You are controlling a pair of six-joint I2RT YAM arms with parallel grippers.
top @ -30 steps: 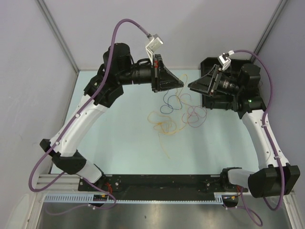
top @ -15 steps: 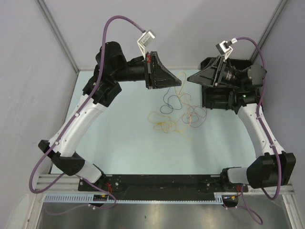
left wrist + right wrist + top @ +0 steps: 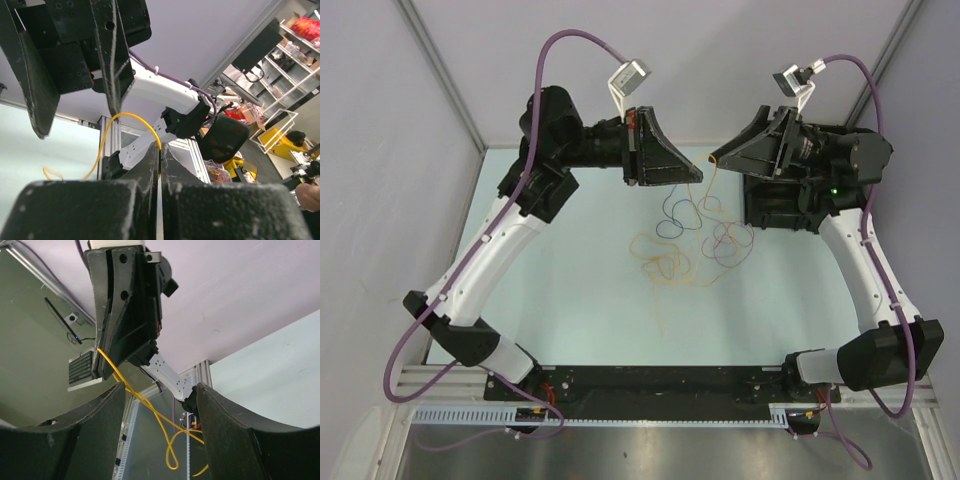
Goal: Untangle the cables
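Yellow cable [image 3: 103, 142] held up over the tangle

The left pincer [image 3: 698, 172] is clenched on one yellow cable, its fingers pressed flat together. The right pincer [image 3: 713, 158] sits just beside it, tip to tip, released, and the yellow strand passes through its wide gap. The other cables [image 3: 685, 245], orange, dark blue, purple and red, lie heaped on the pale bench [image 3: 570, 280] below.

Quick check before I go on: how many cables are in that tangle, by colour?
yellow cable: 1
orange cable: 1
dark blue cable: 1
red cable: 1
purple cable: 1
Total: 5, as far as the tangle lets me tell.
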